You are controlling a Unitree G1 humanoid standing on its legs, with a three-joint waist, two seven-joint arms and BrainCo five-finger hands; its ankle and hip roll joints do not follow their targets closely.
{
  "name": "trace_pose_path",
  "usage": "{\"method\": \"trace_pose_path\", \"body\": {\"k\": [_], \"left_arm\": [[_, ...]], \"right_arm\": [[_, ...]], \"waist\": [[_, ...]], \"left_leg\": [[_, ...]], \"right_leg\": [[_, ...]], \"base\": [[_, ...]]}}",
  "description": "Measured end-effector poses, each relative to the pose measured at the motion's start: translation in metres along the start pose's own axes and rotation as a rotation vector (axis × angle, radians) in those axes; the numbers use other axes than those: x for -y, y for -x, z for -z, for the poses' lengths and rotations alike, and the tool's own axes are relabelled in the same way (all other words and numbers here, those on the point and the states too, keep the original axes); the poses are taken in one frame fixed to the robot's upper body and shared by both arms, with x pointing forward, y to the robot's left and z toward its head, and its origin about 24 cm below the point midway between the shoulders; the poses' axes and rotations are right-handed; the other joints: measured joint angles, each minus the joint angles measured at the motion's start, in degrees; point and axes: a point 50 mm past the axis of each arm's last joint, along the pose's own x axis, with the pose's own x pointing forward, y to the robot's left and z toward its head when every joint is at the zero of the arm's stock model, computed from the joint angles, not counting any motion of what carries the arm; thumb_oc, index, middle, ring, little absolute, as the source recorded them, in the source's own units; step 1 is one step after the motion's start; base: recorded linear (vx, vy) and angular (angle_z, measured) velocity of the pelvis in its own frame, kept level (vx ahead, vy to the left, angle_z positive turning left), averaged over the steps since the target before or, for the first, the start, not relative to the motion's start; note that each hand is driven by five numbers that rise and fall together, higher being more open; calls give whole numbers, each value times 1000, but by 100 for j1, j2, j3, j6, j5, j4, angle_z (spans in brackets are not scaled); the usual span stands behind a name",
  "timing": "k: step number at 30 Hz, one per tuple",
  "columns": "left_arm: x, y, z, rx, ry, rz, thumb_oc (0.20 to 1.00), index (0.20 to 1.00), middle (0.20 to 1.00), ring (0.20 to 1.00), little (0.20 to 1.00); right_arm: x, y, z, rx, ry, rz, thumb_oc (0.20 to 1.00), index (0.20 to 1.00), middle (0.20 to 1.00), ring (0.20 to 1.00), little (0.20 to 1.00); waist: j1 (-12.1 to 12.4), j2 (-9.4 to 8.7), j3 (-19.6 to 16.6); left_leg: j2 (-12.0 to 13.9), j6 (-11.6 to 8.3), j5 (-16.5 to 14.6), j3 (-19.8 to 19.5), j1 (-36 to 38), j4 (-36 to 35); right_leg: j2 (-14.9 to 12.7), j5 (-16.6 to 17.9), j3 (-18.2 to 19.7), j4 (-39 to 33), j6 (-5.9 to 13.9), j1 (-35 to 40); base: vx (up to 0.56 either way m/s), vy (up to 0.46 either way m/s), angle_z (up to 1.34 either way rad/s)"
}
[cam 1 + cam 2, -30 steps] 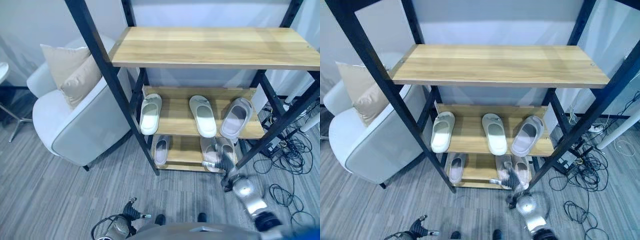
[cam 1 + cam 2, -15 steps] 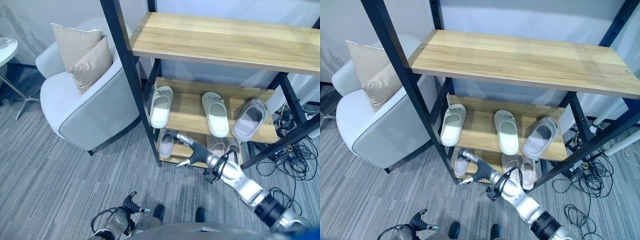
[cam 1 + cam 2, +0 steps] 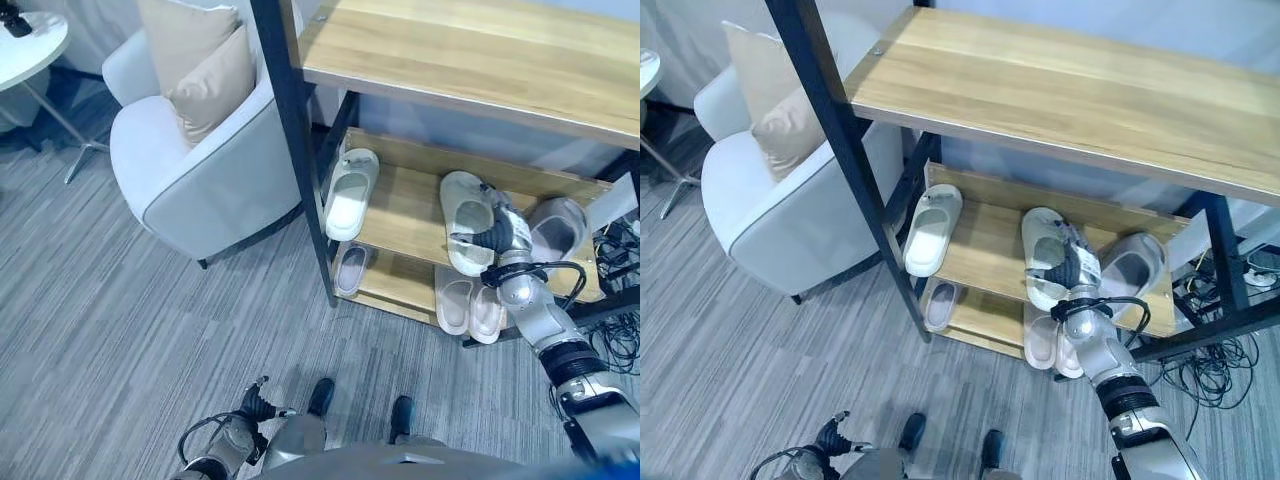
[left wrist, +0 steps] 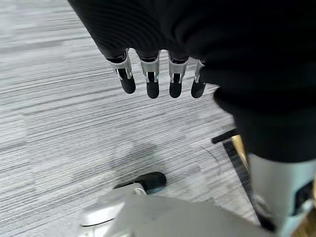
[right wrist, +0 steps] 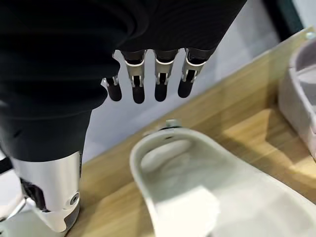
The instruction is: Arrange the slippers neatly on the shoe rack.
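Slippers sit on two levels of the black-framed wooden shoe rack (image 3: pixel 400 215). On the middle shelf lie a white slipper (image 3: pixel 350 195) at the robot's left end, a cream slipper (image 3: pixel 464 222) in the middle, and a grey slipper (image 3: pixel 556 226) at the right end, turned at an angle to the others. On the bottom shelf a small grey slipper (image 3: pixel 349 271) lies at the left and a pale pair (image 3: pixel 470 306) lies side by side at the right.

The right hand (image 3: pixel 497 237) hovers over the middle shelf, just above the cream slipper's right edge and beside the grey slipper. From its wrist camera the fingers (image 5: pixel 138 86) hang straight and relaxed above the cream slipper, holding nothing.

The left hand (image 3: pixel 256 405) hangs low near the grey striped carpet (image 3: pixel 120 320), its fingers (image 4: pixel 153 86) likewise loose and straight.

Left of the rack stands a white armchair (image 3: pixel 195 175) with a beige cushion (image 3: pixel 205 80), and a small round side table (image 3: pixel 30 40) shows at the far left.
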Motion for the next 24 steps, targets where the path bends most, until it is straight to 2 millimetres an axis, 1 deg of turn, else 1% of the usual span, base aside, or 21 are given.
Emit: {"method": "trace_pose_path", "body": {"k": [1,4,5,6,8,9,12,14,15,16,18,19,20,21,24], "left_arm": [[0,0,0,1,0,-5,1000,1000,1000,1000,1000],[0,0,-2,6,2,-10,1000,1000,1000,1000,1000],[0,0,-2,9,-1,-18,1000,1000,1000,1000,1000],[0,0,-3,11,-1,-18,1000,1000,1000,1000,1000],[0,-1,-4,18,0,-23,1000,1000,1000,1000,1000],[0,-1,-4,11,31,-25,1000,1000,1000,1000,1000],[0,-1,-4,9,36,-27,1000,1000,1000,1000,1000],[-1,-1,-5,11,37,-29,1000,1000,1000,1000,1000],[-1,-1,-5,13,39,-28,1000,1000,1000,1000,1000],[-1,-1,-5,10,61,-31,1000,1000,1000,1000,1000],[-1,-2,-7,13,69,-32,1000,1000,1000,1000,1000],[-1,-2,-8,18,66,-32,1000,1000,1000,1000,1000],[-2,-2,-9,23,66,-34,1000,1000,1000,1000,1000],[-3,-3,-10,28,65,-34,1000,1000,1000,1000,1000],[-7,-5,-15,41,62,-44,1000,1000,1000,1000,1000]], "right_arm": [[0,-1,2,-12,0,6,1000,1000,1000,1000,1000],[7,-3,21,-118,-17,76,1000,1000,1000,1000,1000],[13,-3,26,-159,-52,128,1000,1000,1000,1000,1000],[14,-3,29,-176,-57,142,1000,1000,1000,1000,1000],[16,-2,47,-282,-86,174,1000,1000,1000,1000,1000],[16,-2,50,-300,-90,189,1000,1000,1000,1000,1000],[19,-10,44,-306,-143,213,1000,1000,1000,1000,1000],[17,-17,39,-302,-157,195,1000,1000,1000,1000,1000],[16,-19,36,-293,-160,183,1000,1000,1000,1000,1000],[16,-25,28,-271,-176,175,1000,1000,1000,1000,1000],[18,-28,27,-269,-178,180,1000,1000,1000,1000,1000],[20,-33,21,-252,-180,182,338,338,338,338,338],[22,-36,17,-237,-179,185,213,213,213,213,213],[24,-38,16,-231,-179,189,200,200,200,200,200],[30,-41,15,-213,-150,195,200,200,200,200,200]], "waist": [[-3,4,21],[6,37,62],[-4,65,84],[-4,74,90],[1,94,103],[15,102,112],[19,106,116],[25,108,124],[44,113,128],[66,122,144],[138,120,155],[151,110,160],[155,103,166],[160,97,172],[235,-3,228]], "left_leg": [[-1,-4,3,-24,-14,0],[-3,-5,3,-81,-57,0],[-7,-8,9,-120,-84,0],[-9,-10,11,-133,-93,0],[-7,-40,35,-210,-196,1],[-5,-45,53,-218,-266,1],[-9,-46,60,-240,-352,2],[-12,-47,63,-243,-396,2],[-14,-48,63,-243,-398,1],[-17,-48,63,-245,-446,2],[-18,-48,63,-264,-478,2],[-22,-49,64,-287,-519,2],[-22,-57,76,-301,-550,2],[-23,-61,85,-327,-566,3],[-31,-60,88,-351,-575,3]], "right_leg": [[0,-2,-25,0,1,-3],[-10,-22,-79,-1,7,-17],[-11,-28,-126,-2,7,-26],[-11,-33,-144,-1,10,-27],[-4,-45,-228,-2,15,-87],[0,-41,-239,-1,11,-156],[-4,-37,-260,-2,7,-229],[-4,-37,-261,-1,7,-275],[-6,-39,-264,-1,9,-275],[-8,-41,-268,0,11,-326],[-9,-41,-290,7,11,-350],[-9,-41,-319,10,12,-376],[-9,-40,-329,18,11,-400],[-8,-40,-351,22,11,-406],[-14,-41,-378,22,11,-404]], "base": [[26,-6,12],[12,-4,12],[5,-5,11],[9,-4,18],[18,-7,16],[13,-9,6],[14,-3,4],[33,12,1],[56,17,1],[36,10,2],[30,13,6],[20,11,8],[11,2,10],[8,5,10],[6,6,5]]}}
